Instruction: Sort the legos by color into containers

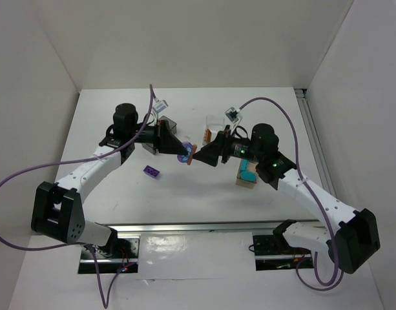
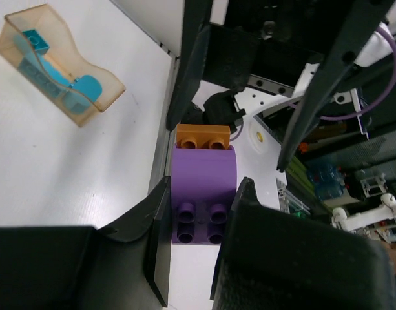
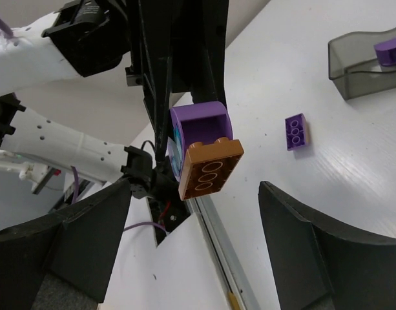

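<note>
Right claw (image 3: 196,194) opposite left claw's (image 2: 205,194) legos (image 3: 199,126)

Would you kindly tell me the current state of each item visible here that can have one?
Left jaws: shut on purple brick.
Right jaws: open, facing orange brick.
Orange brick: attached to the held purple brick.
Loose purple brick: lying on table.
Dark grey container: open, second purple brick inside.
Tan container: open, teal pieces inside.
</note>
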Robot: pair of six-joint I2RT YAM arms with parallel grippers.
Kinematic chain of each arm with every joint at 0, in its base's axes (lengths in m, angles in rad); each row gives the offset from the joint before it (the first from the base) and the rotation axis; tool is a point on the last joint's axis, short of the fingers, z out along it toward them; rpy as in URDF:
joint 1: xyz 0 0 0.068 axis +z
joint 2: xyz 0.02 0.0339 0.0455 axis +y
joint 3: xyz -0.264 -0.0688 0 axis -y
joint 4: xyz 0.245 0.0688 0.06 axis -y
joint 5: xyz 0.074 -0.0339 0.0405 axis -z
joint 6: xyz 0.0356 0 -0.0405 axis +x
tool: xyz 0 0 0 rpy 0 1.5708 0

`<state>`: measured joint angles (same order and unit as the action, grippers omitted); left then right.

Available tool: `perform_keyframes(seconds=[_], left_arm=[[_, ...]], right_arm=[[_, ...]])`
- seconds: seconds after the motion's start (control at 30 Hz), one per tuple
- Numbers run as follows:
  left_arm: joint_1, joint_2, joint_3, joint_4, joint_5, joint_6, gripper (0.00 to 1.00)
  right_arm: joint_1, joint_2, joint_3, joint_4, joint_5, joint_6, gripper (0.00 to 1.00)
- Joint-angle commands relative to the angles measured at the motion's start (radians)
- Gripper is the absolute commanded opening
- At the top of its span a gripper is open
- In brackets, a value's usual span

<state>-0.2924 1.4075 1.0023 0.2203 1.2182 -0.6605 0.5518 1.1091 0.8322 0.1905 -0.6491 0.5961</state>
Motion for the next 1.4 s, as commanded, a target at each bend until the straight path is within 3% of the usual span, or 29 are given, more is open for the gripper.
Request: perform_keyframes(seconds=[0.0, 0.2, 0.37, 0.5, 0.63, 0.67, 0.7, 0.83, 0.97, 1.07, 1.17, 1.2, 1.37], left_arm=[[0.012, -0.024, 0.005, 0.197, 0.104, -0.062, 0.00], [0.012, -0.033, -0.007, 0.287, 0.122, -0.110, 0.00], [0.012, -0.033, -0.028, 0.338, 0.132, -0.149, 0.00], [0.012, -0.033, -0.028, 0.329, 0.132, -0.149, 0.00], [0.012, -0.013, -0.019, 0.329, 0.132, -0.149, 0.00], [0.012, -0.013, -0.019, 0.311, 0.123, -0.149, 0.00], [0.012, -0.013, -0.010, 0.285, 0.122, -0.116, 0.00], [0.067, -0.022, 0.022, 0.090, 0.064, -0.007, 0.00], [0.143, -0.013, 0.058, -0.074, 0.015, 0.070, 0.00], [0.194, -0.001, 0.085, -0.197, -0.052, 0.114, 0.00], [0.203, 0.028, 0.183, -0.467, -0.306, 0.222, 0.00], [0.203, 0.028, 0.199, -0.510, -0.470, 0.222, 0.00], [0.203, 0.048, 0.236, -0.625, -0.790, 0.210, 0.00]], right_arm=[[-0.004, -0.003, -0.010, 0.142, -0.041, 0.047, 0.86], [-0.004, 0.032, -0.010, 0.171, -0.063, 0.054, 0.86], [-0.004, 0.089, -0.019, 0.260, -0.141, 0.088, 0.68], [-0.004, 0.121, -0.028, 0.342, -0.175, 0.120, 0.62], [-0.004, 0.133, -0.028, 0.352, -0.181, 0.131, 0.36], [-0.004, 0.124, -0.028, 0.328, -0.161, 0.110, 0.22], [-0.004, 0.112, -0.028, 0.261, -0.137, 0.093, 0.18], [-0.030, 0.040, -0.038, 0.064, 0.018, 0.018, 0.10], [-0.065, -0.018, -0.050, -0.069, 0.185, -0.028, 0.10], [-0.075, 0.024, -0.003, -0.178, 0.343, -0.047, 0.10], [-0.075, 0.099, 0.070, -0.318, 0.523, -0.047, 0.10], [-0.075, 0.165, 0.120, -0.347, 0.630, -0.047, 0.10], [-0.075, 0.371, 0.238, -0.362, 0.749, -0.070, 0.12]])
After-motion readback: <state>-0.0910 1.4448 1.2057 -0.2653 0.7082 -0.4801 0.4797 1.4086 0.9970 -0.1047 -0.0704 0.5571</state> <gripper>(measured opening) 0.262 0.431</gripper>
